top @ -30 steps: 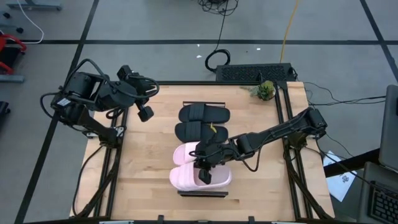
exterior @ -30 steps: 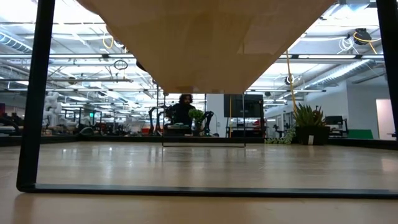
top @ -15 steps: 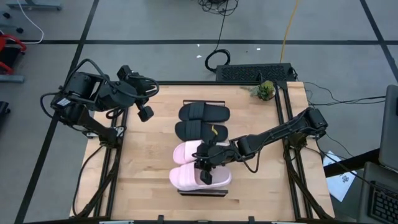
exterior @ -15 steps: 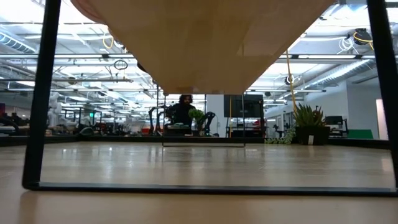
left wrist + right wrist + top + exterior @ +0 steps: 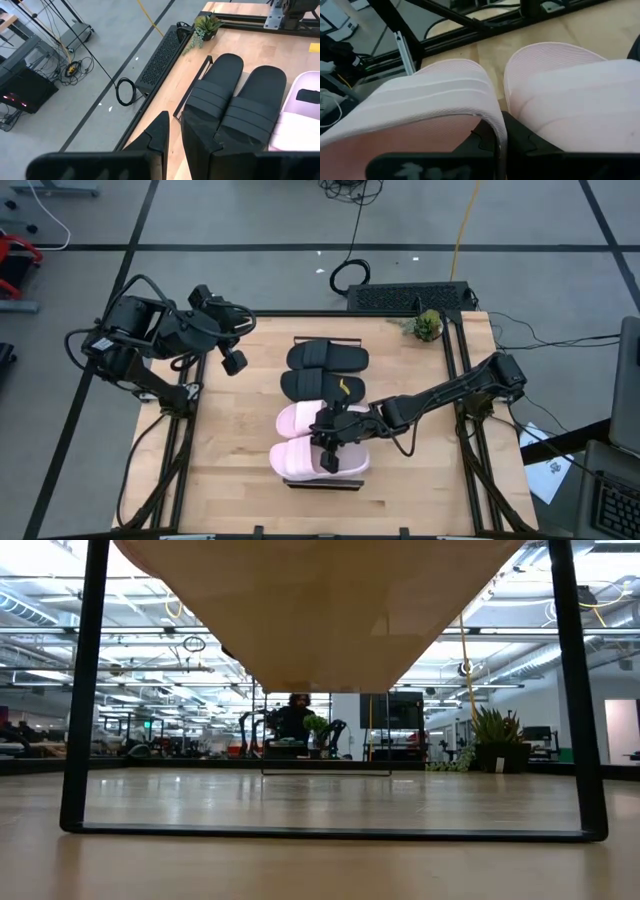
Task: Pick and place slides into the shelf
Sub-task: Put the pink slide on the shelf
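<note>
Two black slides (image 5: pixel 326 357) (image 5: pixel 318 387) and two pink slides (image 5: pixel 303 420) (image 5: pixel 298 462) lie side by side on the shelf (image 5: pixel 325 485), which stands mid-table. The low view shows the shelf's board from below (image 5: pixel 320 610). My right gripper (image 5: pixel 328 452) reaches in from the table's right and is shut on the near pink slide (image 5: pixel 420 110), with the other pink slide (image 5: pixel 570 95) beside it. My left gripper (image 5: pixel 233 362) hangs raised over the table's far left, narrowly open (image 5: pixel 174 142) and holding nothing. My right gripper pinches the near pink slide's strap at its edge (image 5: pixel 492 117), one finger under the strap and one outside it. The fingers come from the table's right, slanting down. The slide lies flat on the shelf with its sole down.
A small green plant (image 5: pixel 427 326) sits at the table's far right corner, with a black keyboard-like unit (image 5: pixel 410 296) on the floor behind it. Bare tabletop lies left and right of the shelf. A person (image 5: pixel 296 718) sits far off in the room.
My right gripper, shut on the near pink slide, has sunk a little and rolled. The shelf with all the slides has slid a short way toward the table's far edge; in the low view its end frame has drawn back and looks narrower.
</note>
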Controlling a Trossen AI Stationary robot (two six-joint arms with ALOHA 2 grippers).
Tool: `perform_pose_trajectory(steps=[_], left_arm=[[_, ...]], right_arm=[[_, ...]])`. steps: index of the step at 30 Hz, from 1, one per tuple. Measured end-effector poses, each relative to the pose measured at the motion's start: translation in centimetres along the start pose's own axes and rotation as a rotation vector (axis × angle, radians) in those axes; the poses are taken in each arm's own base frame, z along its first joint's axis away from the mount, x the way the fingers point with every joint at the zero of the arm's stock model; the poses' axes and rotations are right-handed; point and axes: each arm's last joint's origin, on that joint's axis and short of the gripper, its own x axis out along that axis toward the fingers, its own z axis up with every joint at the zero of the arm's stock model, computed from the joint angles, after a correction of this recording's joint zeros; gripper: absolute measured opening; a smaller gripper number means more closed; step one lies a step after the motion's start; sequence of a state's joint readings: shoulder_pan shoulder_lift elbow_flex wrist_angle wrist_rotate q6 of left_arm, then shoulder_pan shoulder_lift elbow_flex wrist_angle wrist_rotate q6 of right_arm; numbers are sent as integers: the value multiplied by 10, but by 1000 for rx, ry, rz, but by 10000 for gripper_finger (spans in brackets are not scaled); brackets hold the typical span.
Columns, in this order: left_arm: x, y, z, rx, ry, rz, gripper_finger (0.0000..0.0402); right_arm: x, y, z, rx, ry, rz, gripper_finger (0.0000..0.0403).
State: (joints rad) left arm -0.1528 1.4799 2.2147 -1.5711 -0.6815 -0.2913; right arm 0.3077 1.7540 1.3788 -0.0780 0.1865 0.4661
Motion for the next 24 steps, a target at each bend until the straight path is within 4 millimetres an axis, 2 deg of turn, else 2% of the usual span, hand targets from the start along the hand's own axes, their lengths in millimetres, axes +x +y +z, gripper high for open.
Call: perform_pose_trajectory(steps=[9,24], left_arm=[[0,0,0,0,-1,5,53],[14,-8,5,32,17,67,53]], right_arm=[[-18,0,11,-44,-35,-20,1],[-20,5,8,-16,-13,1,0]])
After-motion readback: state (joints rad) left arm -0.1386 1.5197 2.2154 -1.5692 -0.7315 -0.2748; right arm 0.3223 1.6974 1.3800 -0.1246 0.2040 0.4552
